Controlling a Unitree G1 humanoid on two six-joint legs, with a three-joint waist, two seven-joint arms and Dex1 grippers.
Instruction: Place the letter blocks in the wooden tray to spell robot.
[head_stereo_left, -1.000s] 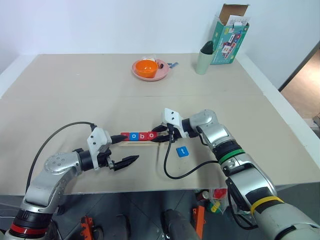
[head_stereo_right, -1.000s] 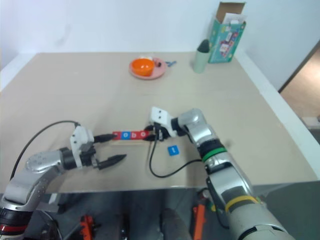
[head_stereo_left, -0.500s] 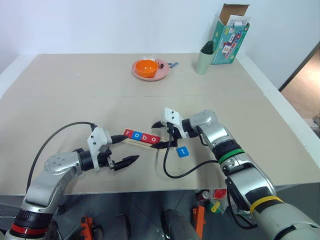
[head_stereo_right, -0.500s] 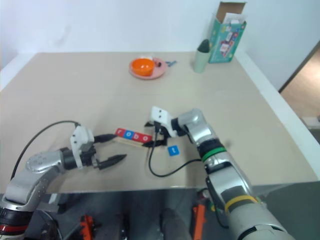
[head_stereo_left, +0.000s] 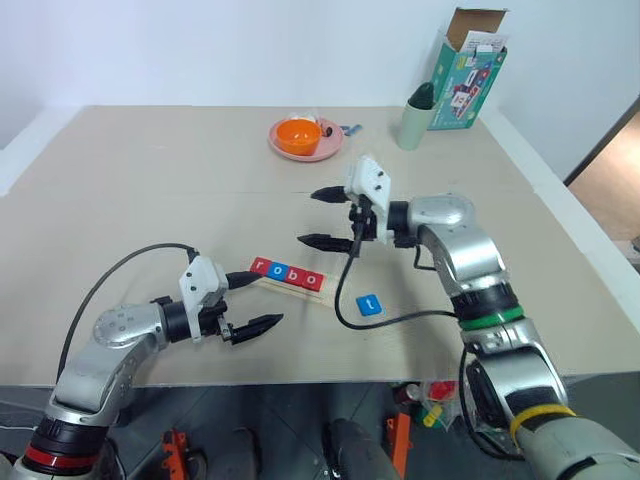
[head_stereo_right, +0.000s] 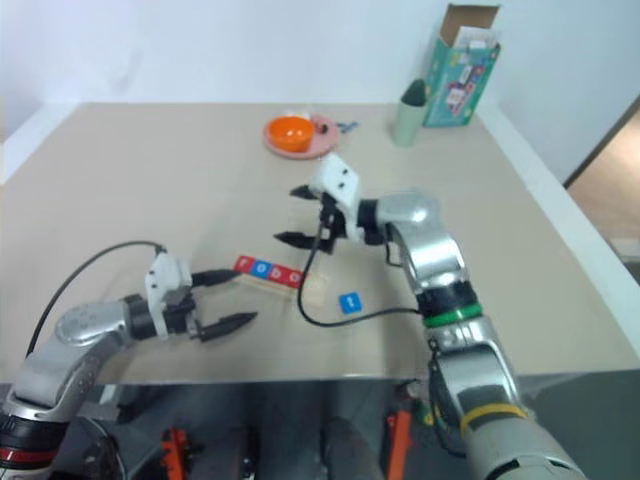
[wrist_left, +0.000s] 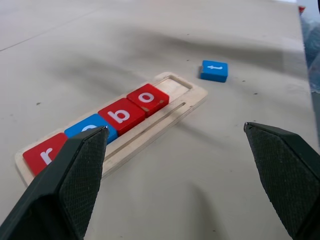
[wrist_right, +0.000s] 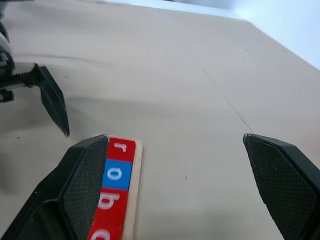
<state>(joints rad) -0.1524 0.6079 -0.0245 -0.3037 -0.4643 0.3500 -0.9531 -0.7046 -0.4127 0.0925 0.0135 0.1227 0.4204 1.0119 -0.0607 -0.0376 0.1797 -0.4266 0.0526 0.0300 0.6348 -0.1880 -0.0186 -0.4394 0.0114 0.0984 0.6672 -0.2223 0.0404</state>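
Silver arms, black cables, green and yellow bands, black tool fingers (head_stereo_left: 318, 240).

Tiles in the wooden tray (wrist_left: 172, 107) read r, o, b, o; the loose blue tile (wrist_left: 214, 70) reads t.

The left gripper's finger (wrist_left: 75, 185) is covering part of the blue o block (wrist_left: 95, 131) in the left wrist view. The wooden tray (wrist_right: 131, 200) is running off the picture's edge in the right wrist view.
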